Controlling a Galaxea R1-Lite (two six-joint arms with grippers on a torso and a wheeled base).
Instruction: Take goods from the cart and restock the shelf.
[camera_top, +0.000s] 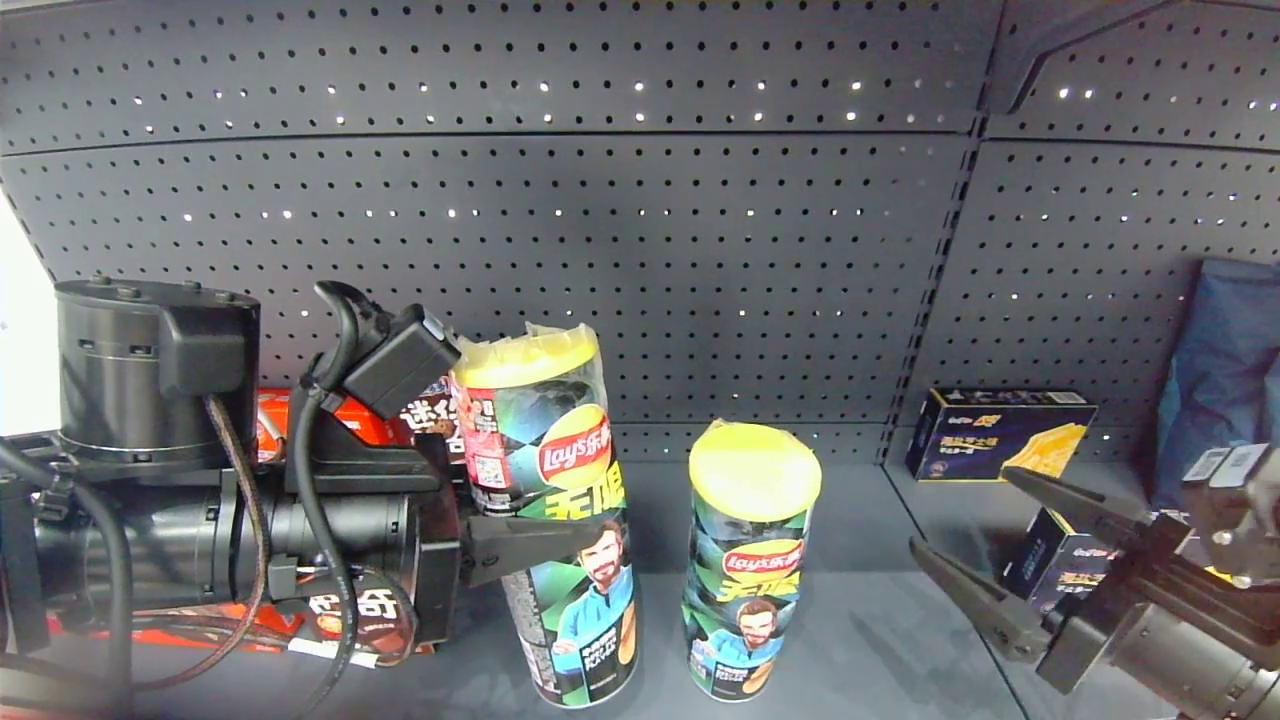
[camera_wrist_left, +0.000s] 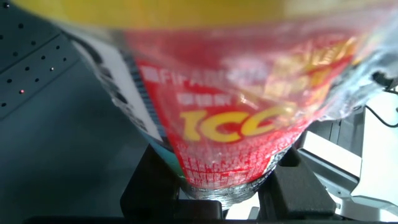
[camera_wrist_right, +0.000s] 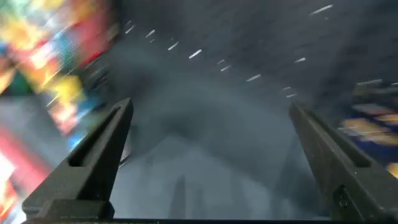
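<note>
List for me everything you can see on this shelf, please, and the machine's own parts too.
chip cans: two, green and black with yellow lids; held can in the left gripper, free can upright on the shelf just to its right
red packs: number unclear, red, at the shelf's left behind the left arm
boxes: two, dark blue and yellow, on the right; rear box by the back panel, front box partly behind the right gripper
blue bag: one, blue, far right
pegboard: dark grey, behind everything
shelf: one, grey, under the goods
left gripper: one, black, shut on the held can
right gripper: one, dark grey, open, empty, low at the right
</note>
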